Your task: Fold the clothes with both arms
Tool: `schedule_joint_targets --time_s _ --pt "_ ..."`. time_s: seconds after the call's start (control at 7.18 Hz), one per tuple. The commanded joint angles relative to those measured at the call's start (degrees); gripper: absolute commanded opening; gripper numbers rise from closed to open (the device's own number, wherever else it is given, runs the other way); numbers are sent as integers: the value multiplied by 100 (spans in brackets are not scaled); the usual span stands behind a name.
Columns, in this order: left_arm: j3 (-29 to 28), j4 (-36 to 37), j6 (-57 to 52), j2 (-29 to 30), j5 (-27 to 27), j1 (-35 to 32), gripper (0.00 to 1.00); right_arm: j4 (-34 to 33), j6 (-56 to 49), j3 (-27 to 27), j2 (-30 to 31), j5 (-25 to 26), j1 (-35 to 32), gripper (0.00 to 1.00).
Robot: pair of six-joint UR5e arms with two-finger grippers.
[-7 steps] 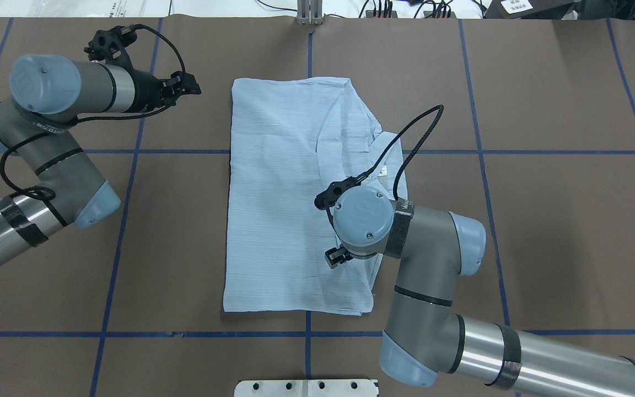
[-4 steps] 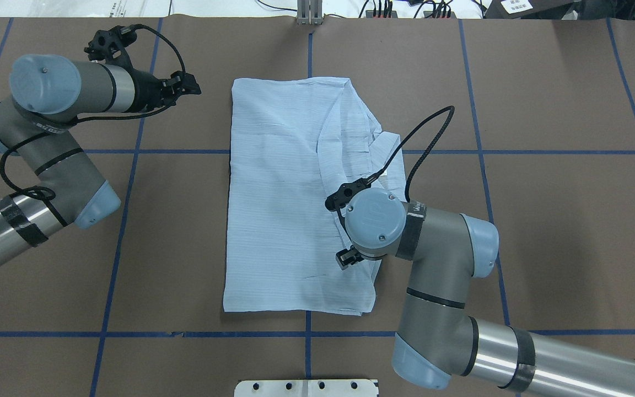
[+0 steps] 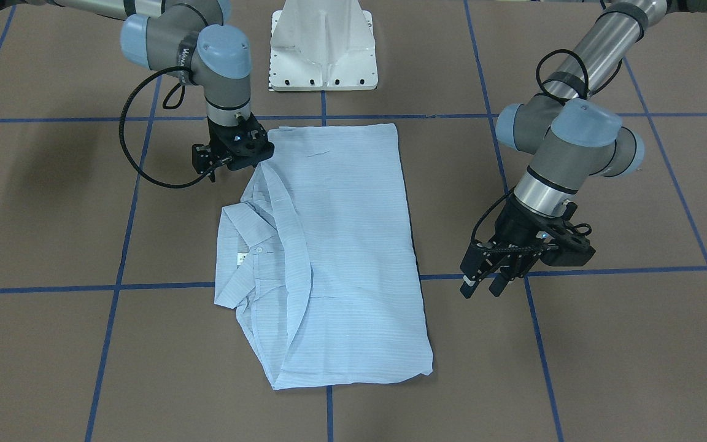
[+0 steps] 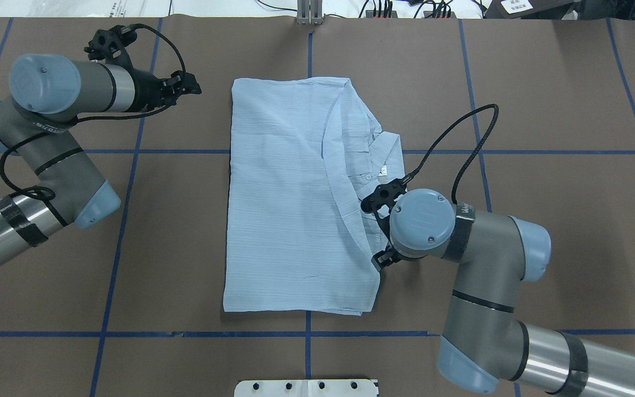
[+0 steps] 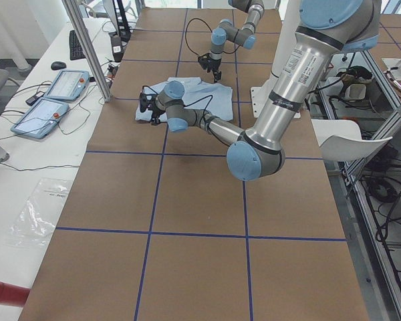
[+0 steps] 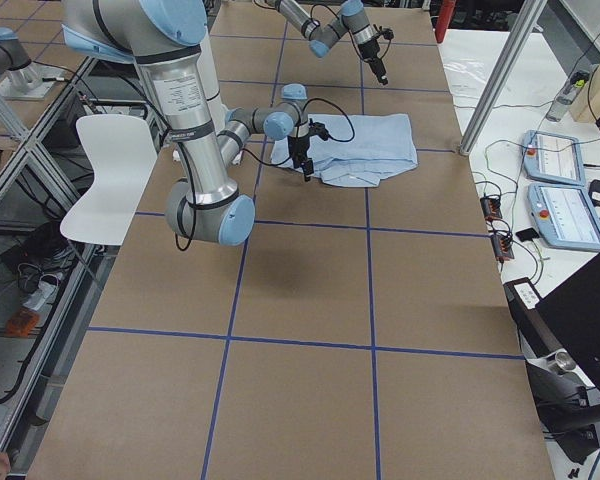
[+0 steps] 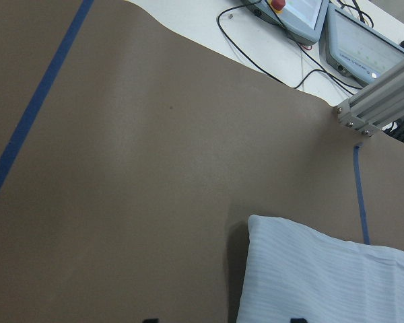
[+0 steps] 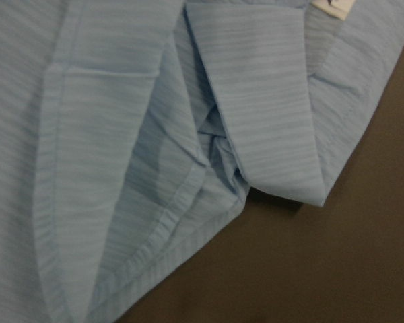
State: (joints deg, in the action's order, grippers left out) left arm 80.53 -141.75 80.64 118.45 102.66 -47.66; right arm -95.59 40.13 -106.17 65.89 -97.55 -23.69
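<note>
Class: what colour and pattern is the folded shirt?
The thin collared shirt is light blue, finely striped; right wrist view.

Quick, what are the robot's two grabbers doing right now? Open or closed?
Left gripper: open, holding nothing.
Right gripper: open; it is at the edge of the shirt.

Overhead, front, sides, wrists; shared shirt (image 4: pixel 284 209)
</note>
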Motion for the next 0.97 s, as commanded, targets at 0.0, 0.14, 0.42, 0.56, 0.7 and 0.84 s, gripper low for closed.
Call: schedule_joint_targets --time_s 0.0,0.14,0.42,0.56,0.7,0.84 --pt "59 15 4 2 0 -6 72 -12 -444 -299 302 -53 -249 100" --pt "85 7 4 -6 0 -6 72 -21 -445 -169 76 -36 -311 100" --pt "487 15 -5 -435 148 -6 72 -21 -357 610 -984 -36 -426 100" --pt "533 7 -5 -507 193 -24 72 -12 -348 1119 -1477 -36 -478 100" --pt "542 -2 -5 -533 202 -41 72 -12 -253 1455 -1856 -36 -479 100" --pt "586 -2 -13 -586 211 -33 72 -3 -95 1772 -2077 -10 -470 100"
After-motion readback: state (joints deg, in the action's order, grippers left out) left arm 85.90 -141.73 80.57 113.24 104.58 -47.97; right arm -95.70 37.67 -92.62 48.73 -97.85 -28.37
